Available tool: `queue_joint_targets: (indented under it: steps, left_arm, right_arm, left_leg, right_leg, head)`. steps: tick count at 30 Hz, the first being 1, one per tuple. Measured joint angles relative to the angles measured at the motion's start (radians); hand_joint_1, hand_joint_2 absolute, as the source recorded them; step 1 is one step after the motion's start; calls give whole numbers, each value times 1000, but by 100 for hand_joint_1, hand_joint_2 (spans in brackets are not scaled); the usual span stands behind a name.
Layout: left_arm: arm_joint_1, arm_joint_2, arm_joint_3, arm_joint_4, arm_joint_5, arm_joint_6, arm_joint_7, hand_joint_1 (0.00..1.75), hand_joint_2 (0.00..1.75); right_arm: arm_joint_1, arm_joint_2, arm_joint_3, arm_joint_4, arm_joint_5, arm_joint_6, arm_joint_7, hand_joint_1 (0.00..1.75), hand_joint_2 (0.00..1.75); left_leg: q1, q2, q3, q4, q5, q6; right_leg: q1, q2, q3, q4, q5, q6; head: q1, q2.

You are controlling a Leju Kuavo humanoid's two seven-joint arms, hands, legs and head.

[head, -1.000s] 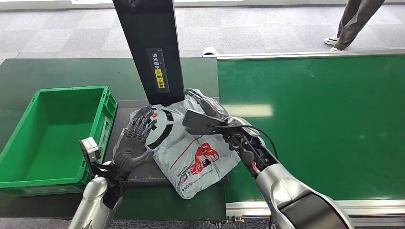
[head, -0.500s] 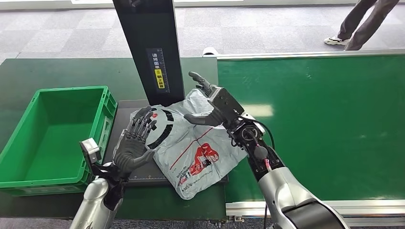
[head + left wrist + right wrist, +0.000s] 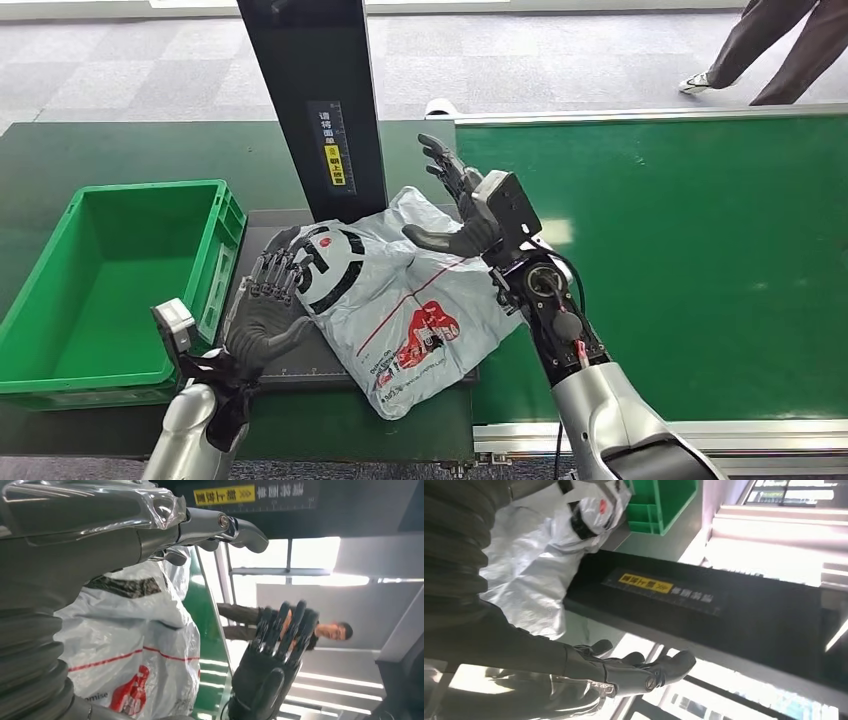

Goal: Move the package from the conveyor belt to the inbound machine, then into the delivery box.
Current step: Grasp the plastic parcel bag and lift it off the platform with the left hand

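Package point(image 3: 400, 300), a grey plastic mailer with red print and a black-and-white ring mark, lies on the dark platform point(image 3: 300, 370) of the inbound machine, at the foot of its black column point(image 3: 310, 100); its near corner hangs past the platform's front edge, and its right side reaches the belt's point(image 3: 680, 260) left edge.

From the head view, the right hand point(image 3: 465, 205) is raised above the package's far right corner, fingers spread and pointing away, thumb out to the side, holding nothing and clear of the plastic. The left hand point(image 3: 268, 310) stands at the package's left edge, palm toward it, fingers apart; whether the fingertips touch the bag cannot be told.

The left wrist view adds the right hand's point(image 3: 272, 665) palm, fingers straight and slightly parted, with a person point(image 3: 280, 627) behind it. The right wrist view shows the column's point(image 3: 704, 600) yellow label point(image 3: 645, 583) from close by, and the crate's point(image 3: 664, 505) corner beyond the package point(image 3: 539, 555).

The green crate point(image 3: 60, 365) sits at the platform's left edge, with nothing in it. A person's legs point(image 3: 770, 55) stand beyond the belt's far right corner.
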Motion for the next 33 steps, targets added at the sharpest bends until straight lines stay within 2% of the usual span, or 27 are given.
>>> queue_joint_targets:
  steps: [7,11,16,22,27,33]
  left_arm:
    - [90,7,24,-88,-19,-1,17,0,175]
    - [113,8,34,-119,-28,-1,23,0,175]
    - [116,9,37,-138,-32,0,27,0,175]
    - [120,8,39,-140,-47,1,28,0,175]
    - [127,7,39,-144,-95,37,29,0,175]
    - [134,5,32,-153,-208,102,37,0,175]
  right_arm:
    - [192,-124,-39,-193,-96,-7,83,0,175]
    - [304,-163,-92,-274,-131,-14,107,0,175]
    - [391,-181,-135,-324,-145,-15,119,0,175]
    - [461,-185,-153,-384,-79,-66,126,0,175]
    - [492,-184,-154,-429,-6,-103,136,0,175]
    - [505,-184,-158,-456,12,-103,149,0,175]
  left_leg:
    - [0,-3,-1,0,-1,0]
    - [0,-3,-1,0,-1,0]
    - [0,-3,-1,0,-1,0]
    - [0,-3,-1,0,-1,0]
    - [0,-3,-1,0,-1,0]
    - [0,-3,-1,0,-1,0]
  right_leg:
    - [0,-1,0,-1,0,0]
    - [0,-2,-1,-1,0,0]
    - [0,-2,0,-1,0,0]
    - [0,-2,0,-1,0,0]
    - [0,-2,0,-1,0,0]
    - [0,-2,0,-1,0,0]
  head:
    - [0,0]
    - [0,0]
    - [0,0]
    - [0,0]
    - [0,0]
    - [0,0]
